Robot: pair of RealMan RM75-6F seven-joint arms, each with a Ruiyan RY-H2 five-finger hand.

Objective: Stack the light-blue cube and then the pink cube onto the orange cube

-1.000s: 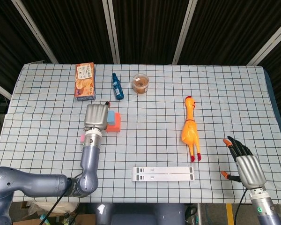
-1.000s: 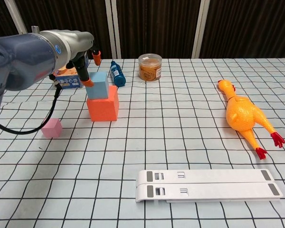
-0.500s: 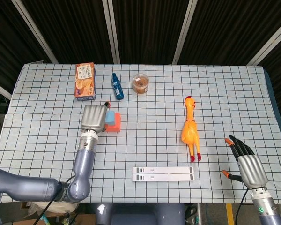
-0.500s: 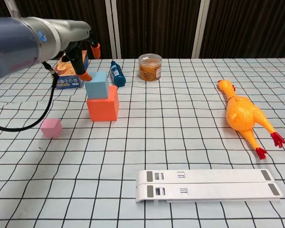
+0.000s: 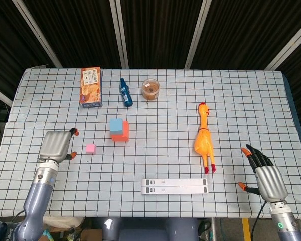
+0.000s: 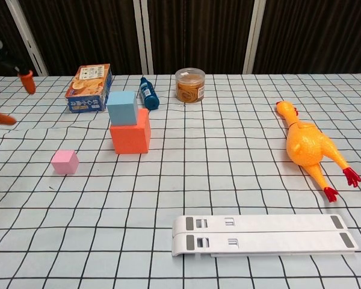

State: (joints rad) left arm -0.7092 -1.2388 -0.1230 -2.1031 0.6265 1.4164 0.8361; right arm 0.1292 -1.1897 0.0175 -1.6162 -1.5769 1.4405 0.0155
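Observation:
The light-blue cube (image 5: pixel 116 125) (image 6: pixel 122 108) sits on top of the orange cube (image 5: pixel 122 133) (image 6: pixel 131 132), left of the table's middle. The small pink cube (image 5: pixel 91 147) (image 6: pixel 65 162) lies alone on the cloth, to the left of the stack and nearer the front. My left hand (image 5: pixel 55 144) (image 6: pixel 3 90) hovers left of the pink cube, apart from it, holding nothing, with orange fingertips spread. My right hand (image 5: pixel 267 179) rests open near the front right corner, far from the cubes.
A cracker box (image 5: pixel 91 86), a blue bottle (image 5: pixel 126 92) and a jar (image 5: pixel 150 89) stand behind the stack. A rubber chicken (image 5: pixel 203 139) lies to the right. A white folded stand (image 5: pixel 175 186) lies at the front centre.
My left hand has let go of the light-blue cube, now resting on the orange cube, and has pulled back left and toward the table's front.

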